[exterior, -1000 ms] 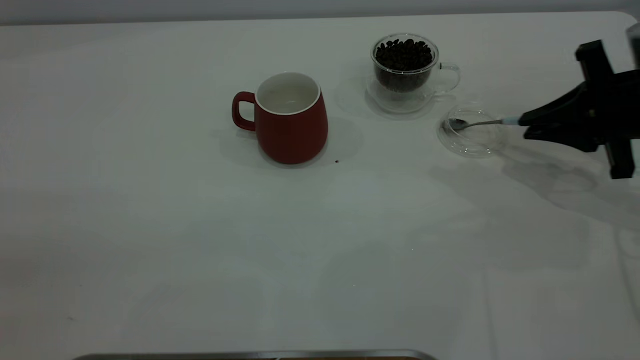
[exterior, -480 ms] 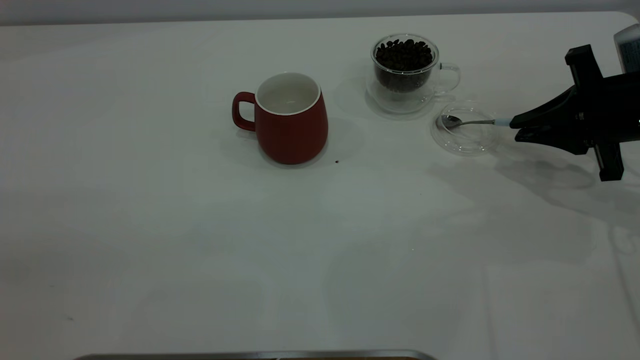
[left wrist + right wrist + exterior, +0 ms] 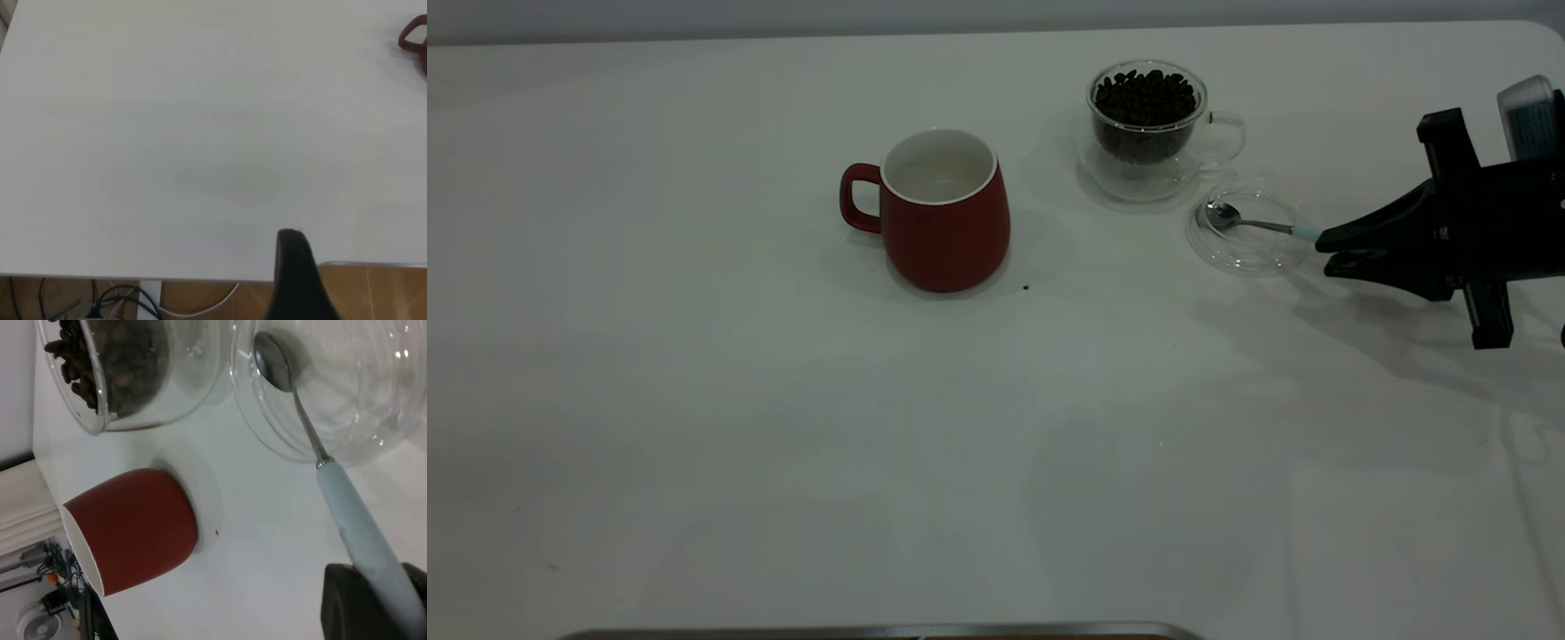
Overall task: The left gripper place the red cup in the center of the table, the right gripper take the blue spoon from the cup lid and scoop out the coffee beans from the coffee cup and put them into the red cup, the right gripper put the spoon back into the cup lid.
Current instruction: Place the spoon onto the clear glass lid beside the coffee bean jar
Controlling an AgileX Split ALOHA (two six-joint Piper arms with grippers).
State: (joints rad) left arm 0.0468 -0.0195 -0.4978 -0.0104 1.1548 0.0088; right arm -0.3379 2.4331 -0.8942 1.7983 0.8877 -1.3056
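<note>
You had the red cup [image 3: 943, 212] standing upright near the middle of the table [image 3: 783, 444], so the first step was done. The coffee cup [image 3: 1149, 129] stood a short way behind it and to the right, heaped with coffee beans [image 3: 1144, 96]. The cup lid [image 3: 1243, 233] lay just beside the coffee cup's base.

The right gripper [image 3: 1320, 252] was closed on the pale handle of the blue spoon [image 3: 1249, 222]; the spoon's bowl lay over the lid, and its handle ran out past the rim to the fingers. Whether you were picking the spoon up or returning it could not be judged from this moment alone. The red cup's inside appeared empty, though its bottom was only partly visible, so whether scooping remained could not be judged either.

Your left gripper [image 3: 293, 267] was parked over the table edge; only one dark finger showed, so its opening could not be determined.
</note>
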